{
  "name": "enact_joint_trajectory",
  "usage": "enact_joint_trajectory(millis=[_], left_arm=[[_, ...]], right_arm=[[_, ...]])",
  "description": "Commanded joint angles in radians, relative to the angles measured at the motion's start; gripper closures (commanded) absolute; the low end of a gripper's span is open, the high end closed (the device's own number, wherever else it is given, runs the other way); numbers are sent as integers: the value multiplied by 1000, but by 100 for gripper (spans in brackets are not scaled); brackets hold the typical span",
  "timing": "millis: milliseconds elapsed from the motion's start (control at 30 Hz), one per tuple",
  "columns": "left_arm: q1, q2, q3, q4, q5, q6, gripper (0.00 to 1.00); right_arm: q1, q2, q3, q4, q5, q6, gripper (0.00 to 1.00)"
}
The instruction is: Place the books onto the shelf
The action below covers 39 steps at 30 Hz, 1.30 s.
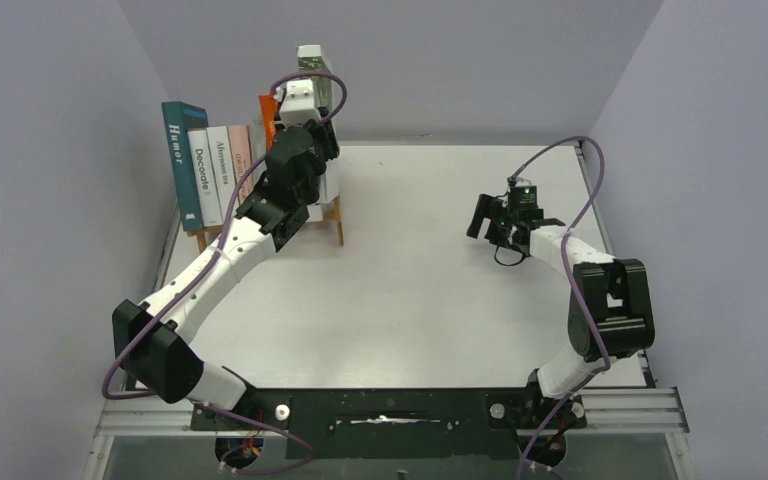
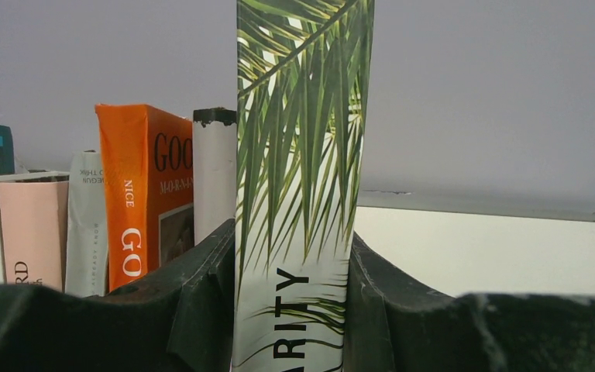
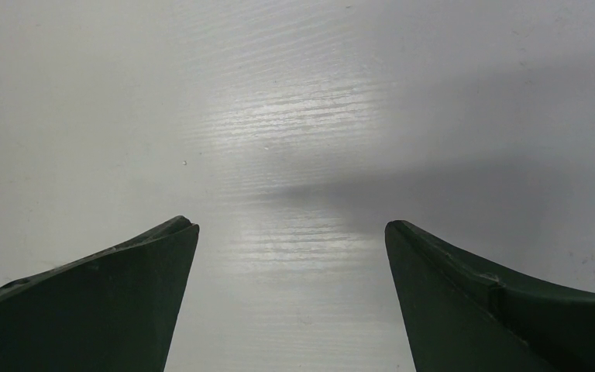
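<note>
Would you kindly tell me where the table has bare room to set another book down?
The table is bare across the middle, between the shelf and the right end effector, and toward the near edge. It is crowded at the back left: books line the shelf, and the left end effector grips the palm-leaf book at the row's right end.

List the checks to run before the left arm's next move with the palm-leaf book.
1. Left gripper shut on the palm-leaf book: ok.
2. That book upright: ok.
3. Its bottom edge resting on the shelf: cannot tell, the arm hides it.
4. Orange book and white book beside it standing upright: ok.
5. Right gripper open, over the table, away from the shelf: ok.
</note>
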Motion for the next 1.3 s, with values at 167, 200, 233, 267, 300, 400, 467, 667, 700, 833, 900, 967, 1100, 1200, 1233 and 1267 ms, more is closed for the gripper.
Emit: enact_joint_trajectory(millis=[167, 200, 233, 267, 300, 400, 467, 667, 700, 833, 900, 967, 1100, 1200, 1233, 1267], left_arm=[[38, -52, -40, 232, -23, 50, 100], [40, -52, -48, 239, -24, 51, 100], [43, -53, -58, 248, -23, 51, 100], [46, -53, -65, 255, -24, 51, 100], [48, -52, -71, 258, -28, 54, 100], [52, -51, -88, 278, -47, 71, 100], [53, -51, -97, 294, -56, 84, 100], [58, -39, -122, 323, -53, 90, 100], [60, -36, -128, 329, -50, 85, 100], [64, -27, -174, 381, -37, 73, 100], [66, -24, -209, 427, -32, 72, 100], [70, -17, -251, 485, -22, 77, 100], [80, 17, -299, 536, -12, 65, 100], [84, 52, -314, 550, -9, 53, 100], [84, 65, -318, 552, -8, 47, 100], [85, 76, -320, 557, -6, 42, 100]], right_arm=[[5, -22, 34, 25, 22, 0, 1], [6, -21, 35, 24, 21, 0, 1], [7, -20, 37, 23, 22, 0, 1], [7, -20, 37, 23, 22, 0, 1], [8, -20, 36, 23, 22, 0, 1], [9, -21, 34, 24, 23, 1, 1], [10, -22, 31, 25, 24, 1, 1], [11, -23, 28, 26, 24, 3, 1], [11, -23, 28, 26, 25, 3, 1], [11, -24, 25, 27, 24, 3, 1], [11, -25, 22, 28, 24, 2, 1], [11, -25, 19, 31, 22, 2, 1], [11, -22, 17, 33, 19, 3, 1], [11, -19, 22, 31, 16, 0, 1], [11, -18, 24, 30, 17, -2, 1], [10, -18, 26, 29, 18, -3, 1]])
